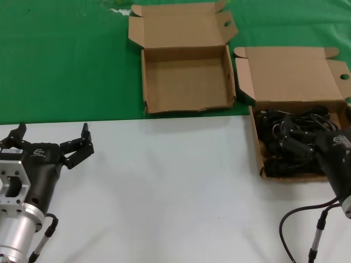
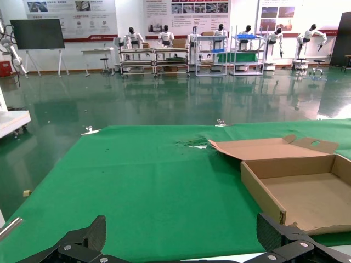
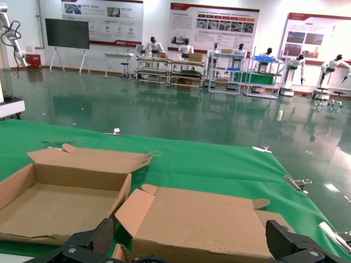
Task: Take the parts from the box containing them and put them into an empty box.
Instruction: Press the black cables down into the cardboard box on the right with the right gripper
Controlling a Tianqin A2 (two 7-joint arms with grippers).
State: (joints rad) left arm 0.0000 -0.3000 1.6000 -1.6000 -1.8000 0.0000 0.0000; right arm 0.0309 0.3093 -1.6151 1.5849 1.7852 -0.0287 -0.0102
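1. The thin black electrical cords (image 1: 290, 137) lie in one tangled heap inside the shallow brown cardboard box with a straight rim (image 1: 256, 143), at the right, half on the white tabletop (image 1: 164, 186) and half on the green cloth (image 1: 66, 60).
2. The black right gripper (image 1: 290, 143) sits low over that heap, its fingers spread wide in its wrist view.
3. The squarish empty brown cardboard box with a wavy front rim (image 1: 186, 82) stands just left of the full one, farther back.
4. The black left gripper (image 1: 52, 139) waits spread open at the near left, well apart from both boxes.
5. Risk, as I judge it: the knotted cords could rise as a clump, snag, or drag the light box along.
6. A small white logo marks each gripper body; I cannot read it. Far wall posters are also illegible.
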